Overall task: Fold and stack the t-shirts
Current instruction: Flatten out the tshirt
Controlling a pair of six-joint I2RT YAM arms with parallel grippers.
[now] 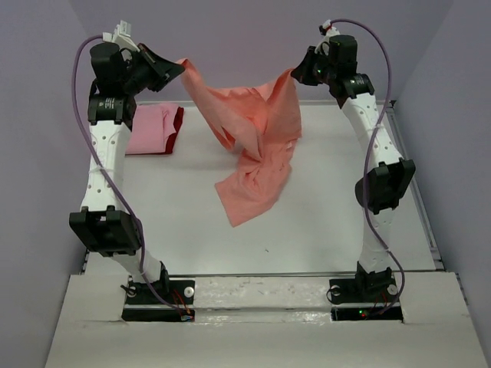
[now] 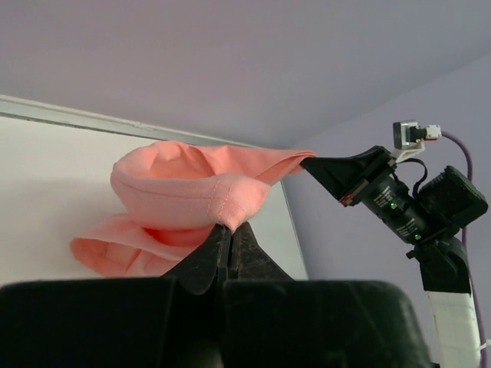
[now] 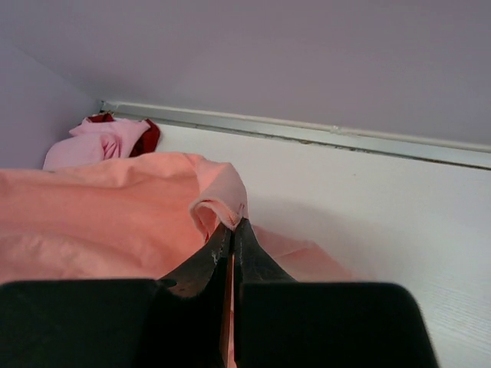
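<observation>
While both jaws clamp shut on the plain salmon-orange cotton t-shirt (image 1: 257, 149), its held edge spans nine-to-three, body sagging toward six o'clock.

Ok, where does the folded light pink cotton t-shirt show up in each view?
Top external: folded light pink cotton t-shirt at the far left of the table, atop a dark red shirt.
Left wrist: not in view.
Right wrist: that t-shirt, upper left.
Shared landmark: the hanging salmon-orange t-shirt, in all three.

Left gripper (image 2: 231, 228) pinches the hem of the draped salmon-orange t-shirt (image 2: 176, 192).
</observation>
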